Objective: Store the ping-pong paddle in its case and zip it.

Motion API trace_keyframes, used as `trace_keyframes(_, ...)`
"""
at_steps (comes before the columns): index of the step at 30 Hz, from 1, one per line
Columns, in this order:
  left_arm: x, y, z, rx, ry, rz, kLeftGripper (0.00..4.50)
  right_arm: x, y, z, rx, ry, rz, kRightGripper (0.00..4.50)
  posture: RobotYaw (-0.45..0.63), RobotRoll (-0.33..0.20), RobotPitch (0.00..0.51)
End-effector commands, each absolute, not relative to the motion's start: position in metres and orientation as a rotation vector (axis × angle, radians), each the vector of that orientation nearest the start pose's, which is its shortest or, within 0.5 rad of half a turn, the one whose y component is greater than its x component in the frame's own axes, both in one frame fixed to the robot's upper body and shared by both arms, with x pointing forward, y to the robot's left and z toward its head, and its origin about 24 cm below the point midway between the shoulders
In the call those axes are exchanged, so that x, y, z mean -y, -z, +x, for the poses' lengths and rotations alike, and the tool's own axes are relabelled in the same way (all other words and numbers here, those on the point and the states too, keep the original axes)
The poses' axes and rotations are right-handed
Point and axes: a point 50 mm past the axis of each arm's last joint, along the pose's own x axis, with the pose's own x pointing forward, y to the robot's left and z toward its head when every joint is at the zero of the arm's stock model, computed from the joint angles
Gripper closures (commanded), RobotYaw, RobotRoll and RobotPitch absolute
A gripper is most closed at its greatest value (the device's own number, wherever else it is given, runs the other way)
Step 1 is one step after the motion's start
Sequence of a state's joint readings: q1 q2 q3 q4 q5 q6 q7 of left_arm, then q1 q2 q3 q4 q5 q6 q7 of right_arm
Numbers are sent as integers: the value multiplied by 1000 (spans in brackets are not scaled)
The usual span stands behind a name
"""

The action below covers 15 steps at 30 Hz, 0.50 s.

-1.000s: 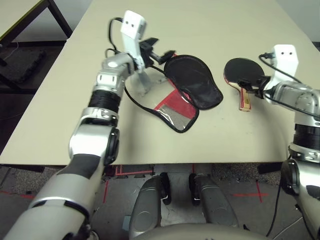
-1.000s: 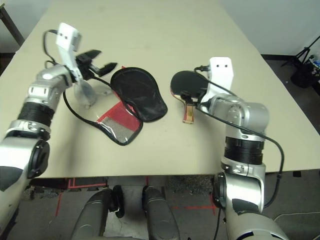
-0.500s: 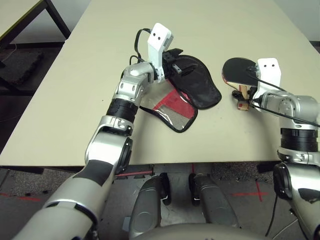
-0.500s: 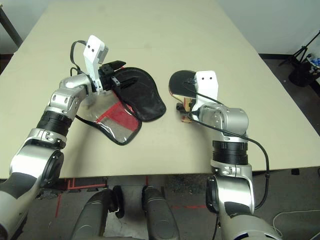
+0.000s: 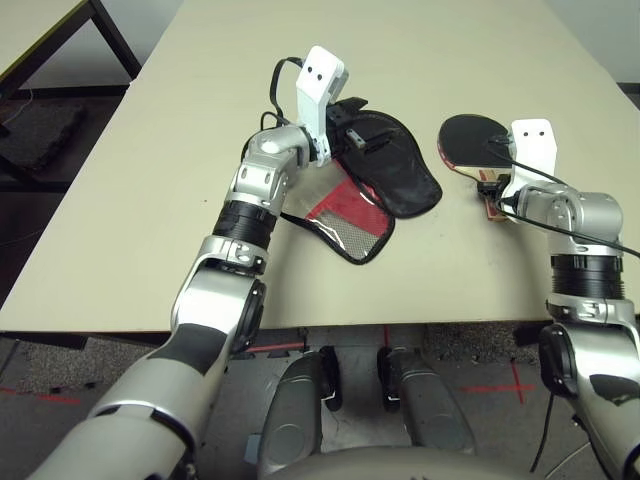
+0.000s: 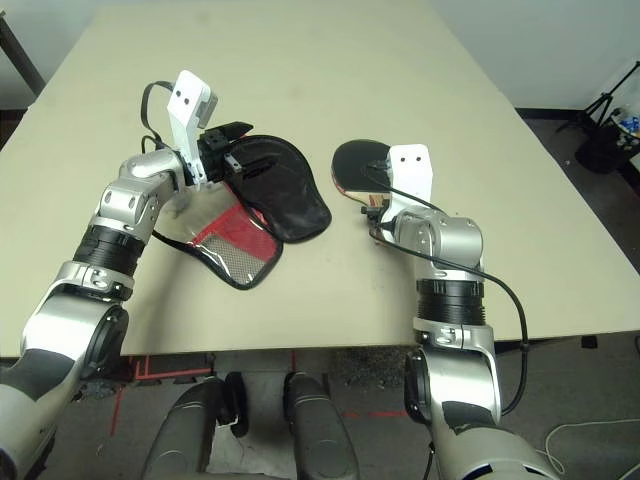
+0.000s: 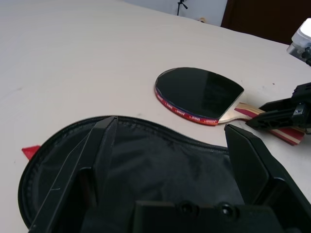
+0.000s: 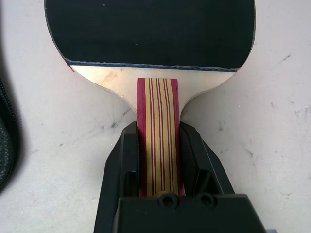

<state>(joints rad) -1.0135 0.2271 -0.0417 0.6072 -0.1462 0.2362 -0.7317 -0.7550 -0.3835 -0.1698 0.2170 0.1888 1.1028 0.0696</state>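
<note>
Striped handle (image 8: 159, 131): R jaws (image 8: 158, 128) gripping, lift lvl
Black case (image 5: 408, 190): L jaws (image 7: 170, 128) wide, pin flap gently

Head pair, left and right eyes: set above forearms, facing forward and down over desk (image 5: 250, 280); case (image 5: 385, 165) and paddle (image 5: 472, 140) shared. Left wrist: close and low over case, facing across to paddle. Right wrist: closest, facing along paddle handle.
</note>
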Motion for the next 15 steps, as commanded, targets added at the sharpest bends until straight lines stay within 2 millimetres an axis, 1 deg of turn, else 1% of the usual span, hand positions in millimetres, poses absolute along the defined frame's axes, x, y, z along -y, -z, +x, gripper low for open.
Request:
trace_keyframes(1, -101, -212, 388, 100, 830, 180, 0, 204, -163, 361, -467, -12, -56, 3378, -123, 0, 185)
trace_keyframes(7, -124, -220, 391, 109, 743, 176, 0, 172, -188, 374, -408, -131, -67, 3378, -109, 0, 173)
trace_keyframes(10, -148, -225, 393, 109, 666, 189, 0, 144, -197, 379, -404, -228, -69, 3378, -97, 0, 170)
trace_keyframes(12, -159, -227, 393, 107, 628, 193, 0, 132, -197, 381, -413, -270, -77, 3378, -85, 0, 170)
trace_keyframes(15, -177, -229, 392, 100, 570, 201, 0, 117, -191, 384, -436, -326, -95, 3378, -85, 0, 170)
